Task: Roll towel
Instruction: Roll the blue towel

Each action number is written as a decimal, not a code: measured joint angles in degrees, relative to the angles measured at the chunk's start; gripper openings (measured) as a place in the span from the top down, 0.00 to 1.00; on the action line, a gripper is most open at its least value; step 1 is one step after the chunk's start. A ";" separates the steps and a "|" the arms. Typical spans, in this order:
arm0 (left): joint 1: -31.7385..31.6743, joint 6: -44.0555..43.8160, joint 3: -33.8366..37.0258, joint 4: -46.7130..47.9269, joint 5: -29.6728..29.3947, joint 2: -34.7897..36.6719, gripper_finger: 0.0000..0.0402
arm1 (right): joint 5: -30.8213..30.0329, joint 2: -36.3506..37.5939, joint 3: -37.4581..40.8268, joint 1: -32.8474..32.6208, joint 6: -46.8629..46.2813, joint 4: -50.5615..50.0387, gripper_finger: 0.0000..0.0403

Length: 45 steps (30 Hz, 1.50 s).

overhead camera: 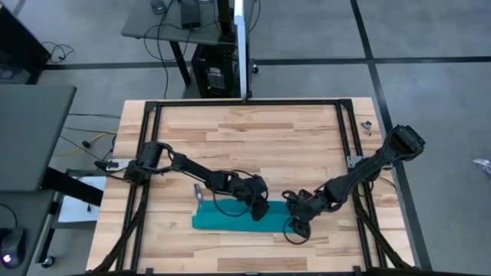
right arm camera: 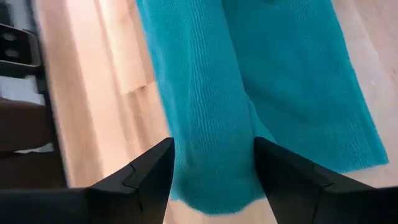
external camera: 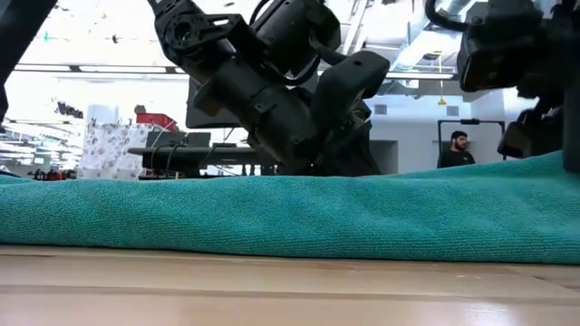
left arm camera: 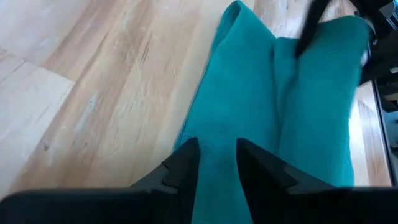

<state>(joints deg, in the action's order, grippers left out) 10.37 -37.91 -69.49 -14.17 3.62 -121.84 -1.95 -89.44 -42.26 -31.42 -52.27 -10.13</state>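
Towel (external camera: 272, 217) stretched long along my table's (overhead camera: 253, 138) near edge, bare wood from twelve o'clock outward.
Left gripper (left arm camera: 217, 165) sits over its middle, fingers narrowly parted; right gripper (right arm camera: 214, 168), spread wide, straddles its three o'clock end.

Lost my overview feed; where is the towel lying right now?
In the high view the towel lies as a long strip near the table's front edge, under the left pincer and right pincer.

My two matte black jointed arms, thin black cables looped along their links, left gripper (left arm camera: 217, 163) and right gripper (right arm camera: 213, 163) with angular, wedge-shaped black fingers
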 joint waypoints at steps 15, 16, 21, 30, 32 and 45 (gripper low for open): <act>-0.36 -0.33 0.05 0.55 0.13 -0.02 0.76 | 4.72 -5.45 -0.88 -2.01 -1.34 7.06 0.95; -0.40 -0.35 0.07 0.55 0.13 -0.02 0.76 | 4.98 -5.47 -0.88 -2.18 -1.53 7.40 0.96; -0.76 -0.44 0.07 1.03 -0.34 -0.02 0.76 | 6.08 -4.65 -0.88 -2.25 -4.45 8.13 0.91; -0.97 -1.10 0.11 0.81 -1.32 -0.04 0.76 | 6.67 -4.58 -0.88 -2.38 -5.97 9.07 0.95; -0.62 -1.11 0.11 0.79 -1.50 -0.04 0.76 | 6.78 -4.58 -0.88 -1.76 -5.97 8.90 0.92; -0.40 -0.27 0.13 0.68 1.00 -0.13 0.76 | 8.56 -1.45 -0.88 0.14 -7.72 1.92 0.72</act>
<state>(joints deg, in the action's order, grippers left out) 9.97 -38.18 -69.36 -13.50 4.62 -121.97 6.61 -90.90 -43.13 -31.28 -59.98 -8.21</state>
